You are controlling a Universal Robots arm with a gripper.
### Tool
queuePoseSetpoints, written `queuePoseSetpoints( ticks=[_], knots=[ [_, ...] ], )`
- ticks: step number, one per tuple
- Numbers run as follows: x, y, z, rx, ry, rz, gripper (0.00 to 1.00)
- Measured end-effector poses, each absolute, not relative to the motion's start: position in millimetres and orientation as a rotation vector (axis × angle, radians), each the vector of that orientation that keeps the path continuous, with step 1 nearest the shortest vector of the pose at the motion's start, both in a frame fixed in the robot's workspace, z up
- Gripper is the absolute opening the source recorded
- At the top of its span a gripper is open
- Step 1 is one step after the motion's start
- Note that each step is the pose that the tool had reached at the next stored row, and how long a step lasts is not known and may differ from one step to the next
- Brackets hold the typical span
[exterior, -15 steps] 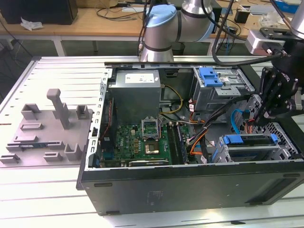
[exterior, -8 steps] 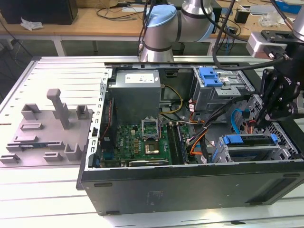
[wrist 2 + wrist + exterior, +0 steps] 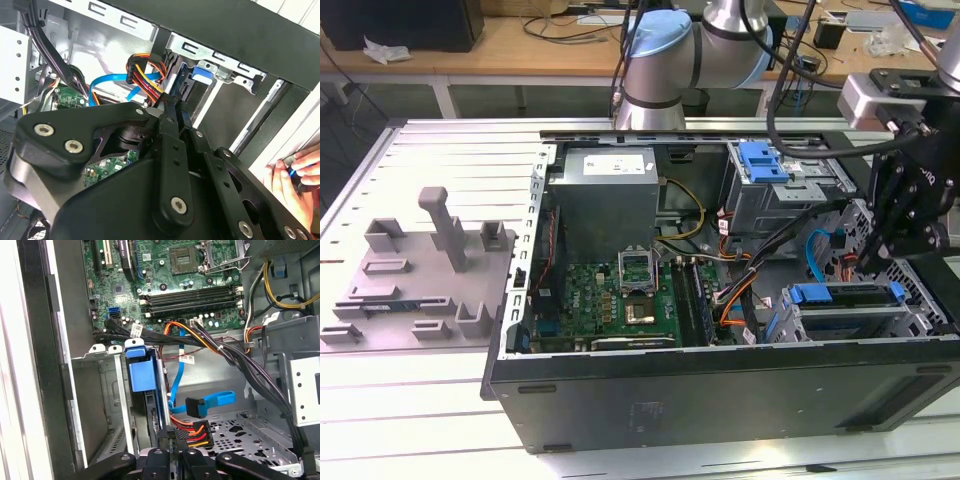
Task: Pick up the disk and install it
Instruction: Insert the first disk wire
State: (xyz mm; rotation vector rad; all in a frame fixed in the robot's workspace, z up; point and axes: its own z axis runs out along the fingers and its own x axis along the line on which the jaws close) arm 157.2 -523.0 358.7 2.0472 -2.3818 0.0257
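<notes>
The disk, silver-grey in its blue bracket, lies in the lower drive cage at the exterior view's right, inside the open computer case. My black gripper hangs over the disk's right end. In the first wrist view the blue bracket end of the disk stands in the cage, and my gripper is at its near end, beside an orange-red-yellow power plug. In the second wrist view my gripper points at the blue bracket. The two fingers lie close together; whether they pinch the bracket rail is hidden.
A grey power supply and a lighter-blue latch on its metal cage sit at the back. The motherboard, black cable bundles and a blue data cable crowd the bay. A person's hands hold a small dark object away from the case.
</notes>
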Motion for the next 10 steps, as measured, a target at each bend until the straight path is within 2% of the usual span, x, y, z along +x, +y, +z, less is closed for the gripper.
queuePoseSetpoints(
  ticks=[10],
  knots=[
    [155.6,-527.5,358.7,2.061,-2.382,0.016,0.16]
  ],
)
